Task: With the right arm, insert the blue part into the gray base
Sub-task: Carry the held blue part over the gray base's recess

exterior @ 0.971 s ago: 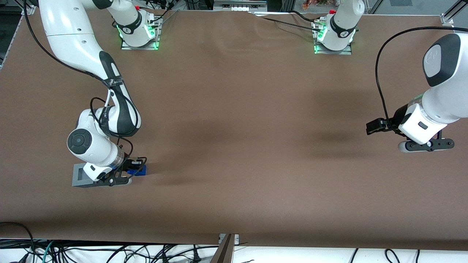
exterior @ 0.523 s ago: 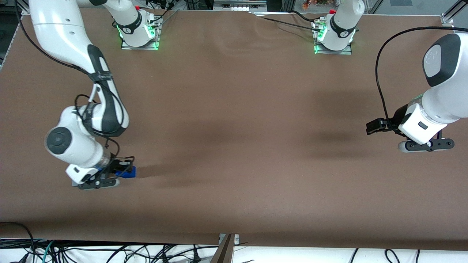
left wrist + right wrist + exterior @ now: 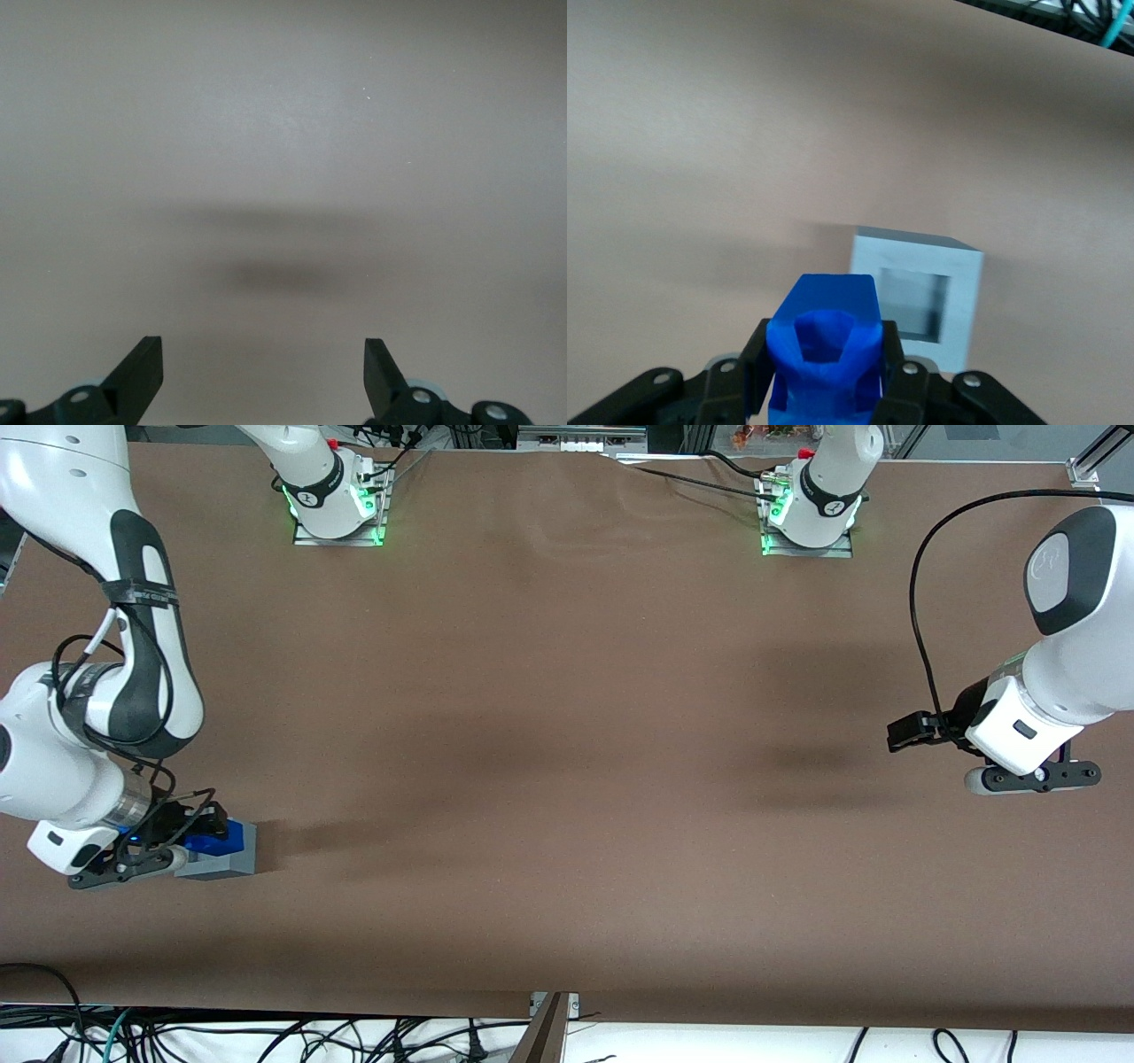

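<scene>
**Blue part held above the gray base**

The blue part (image 3: 825,352) is clamped between the fingers of the right arm's hand (image 3: 168,834), raised off the table (image 3: 567,779). The gray base (image 3: 916,296) sits on the table just beside and below the hand, its square recess facing up. Alignment over the recess should be squared before any lowering, and descent kept slow and straight.

Open recess, bare cloth around

We see the gripper (image 3: 182,841) clamping the blue part (image 3: 824,350) above the gray base (image 3: 914,297); its recess is unobstructed, table (image 3: 567,735) bare.
</scene>
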Motion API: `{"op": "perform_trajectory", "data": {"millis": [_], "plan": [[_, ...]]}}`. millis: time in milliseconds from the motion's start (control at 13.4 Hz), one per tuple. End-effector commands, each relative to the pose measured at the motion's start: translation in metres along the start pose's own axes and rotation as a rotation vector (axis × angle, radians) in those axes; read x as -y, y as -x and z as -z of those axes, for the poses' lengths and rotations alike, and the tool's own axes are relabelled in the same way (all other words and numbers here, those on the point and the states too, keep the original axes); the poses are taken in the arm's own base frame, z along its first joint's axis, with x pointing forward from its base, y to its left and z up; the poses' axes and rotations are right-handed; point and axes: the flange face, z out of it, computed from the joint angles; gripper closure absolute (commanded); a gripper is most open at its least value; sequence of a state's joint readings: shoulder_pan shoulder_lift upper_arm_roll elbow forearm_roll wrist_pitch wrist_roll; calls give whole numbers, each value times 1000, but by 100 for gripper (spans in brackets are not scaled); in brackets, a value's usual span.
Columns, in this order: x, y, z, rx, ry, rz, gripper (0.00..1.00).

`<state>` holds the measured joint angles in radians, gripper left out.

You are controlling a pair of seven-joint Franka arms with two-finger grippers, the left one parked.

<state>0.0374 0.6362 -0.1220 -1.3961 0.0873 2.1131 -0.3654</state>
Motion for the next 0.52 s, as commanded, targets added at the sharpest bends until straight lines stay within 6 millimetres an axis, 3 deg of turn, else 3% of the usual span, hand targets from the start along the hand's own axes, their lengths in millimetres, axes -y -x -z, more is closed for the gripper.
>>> {"op": "perform_trajectory", "data": {"millis": [0,448], "plan": [[-20,-1,3,-37,17,2,76],[-41,2,-19,-61,30,-47,76]]}}
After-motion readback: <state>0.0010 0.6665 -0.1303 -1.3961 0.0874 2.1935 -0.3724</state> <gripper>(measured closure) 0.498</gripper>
